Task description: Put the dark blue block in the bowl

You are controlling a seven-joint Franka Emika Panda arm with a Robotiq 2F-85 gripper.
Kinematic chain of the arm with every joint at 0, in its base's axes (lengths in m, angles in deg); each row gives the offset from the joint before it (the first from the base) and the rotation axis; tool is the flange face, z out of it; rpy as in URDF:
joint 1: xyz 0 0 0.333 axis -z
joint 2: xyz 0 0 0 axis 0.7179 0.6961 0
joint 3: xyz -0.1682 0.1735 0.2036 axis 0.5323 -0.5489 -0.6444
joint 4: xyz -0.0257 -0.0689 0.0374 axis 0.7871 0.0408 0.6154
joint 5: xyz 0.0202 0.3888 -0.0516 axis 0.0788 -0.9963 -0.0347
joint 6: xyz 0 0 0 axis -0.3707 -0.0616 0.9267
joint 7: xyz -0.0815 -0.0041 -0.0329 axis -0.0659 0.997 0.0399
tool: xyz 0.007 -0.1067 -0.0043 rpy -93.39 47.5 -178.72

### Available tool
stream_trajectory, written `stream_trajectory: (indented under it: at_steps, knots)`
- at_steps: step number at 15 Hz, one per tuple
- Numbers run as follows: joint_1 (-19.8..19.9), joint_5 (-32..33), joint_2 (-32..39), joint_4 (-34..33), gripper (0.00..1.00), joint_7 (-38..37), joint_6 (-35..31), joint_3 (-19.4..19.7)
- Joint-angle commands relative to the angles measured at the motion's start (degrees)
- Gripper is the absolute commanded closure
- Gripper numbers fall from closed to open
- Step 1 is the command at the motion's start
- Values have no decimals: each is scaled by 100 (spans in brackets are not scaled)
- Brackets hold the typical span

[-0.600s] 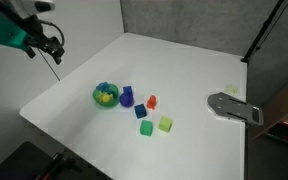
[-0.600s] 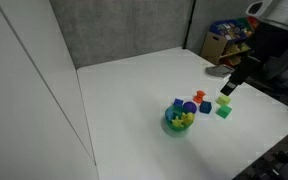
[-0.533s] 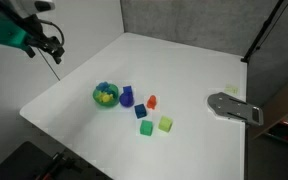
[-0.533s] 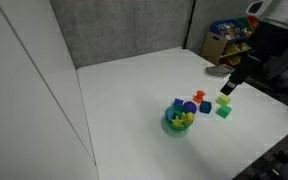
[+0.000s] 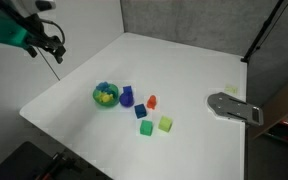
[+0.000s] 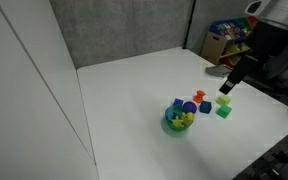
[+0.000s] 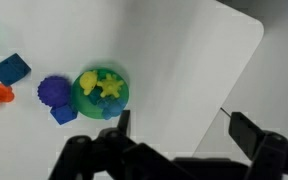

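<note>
Nothing has moved since the earlier frames: the arm hangs where it was and every block lies as before, so you have not begun the task in any way the pictures show.

Your gripper (image 7: 182, 132) shows in the wrist view with its jaws spread wide and nothing between them. In an exterior view the gripper (image 5: 55, 50) sits high in the upper left of the frame, well apart from the blocks.

The dark blue block (image 5: 141, 111) rests on the white table (image 5: 194, 70) just below centre of the frame, not in the bowl (image 5: 106, 95). Between the two stands the knobbly purple ball (image 5: 127, 97), just beside the bowl. An orange piece (image 5: 151, 101) lies near the dark blue block, and two green cubes (image 5: 165, 124) lie lower right of it. In the wrist view the dark blue block (image 7: 9, 69) is at the left edge, and the bowl (image 7: 101, 90) left of centre already holds yellow pieces.

By my judgement everything is left to do: reach the block, close on it, lift, carry it over the bowl and release.
</note>
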Motion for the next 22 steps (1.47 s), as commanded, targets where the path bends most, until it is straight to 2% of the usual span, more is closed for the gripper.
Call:
stream_trajectory:
  at_steps: [1,6,13,16,22]
  knots:
    - [268,415,480,-469,0,-543,-105,-233]
    - [652,1404,1242,-1041,0,-1612,-429,-399]
    - [1001,2584,2149,-1473,0,-3022,-678,-116]
    - [1080,2746,2482,-1457,0,-3291,-900,127]
    - [1241,2604,3135,-1358,0,-3353,-1418,707]
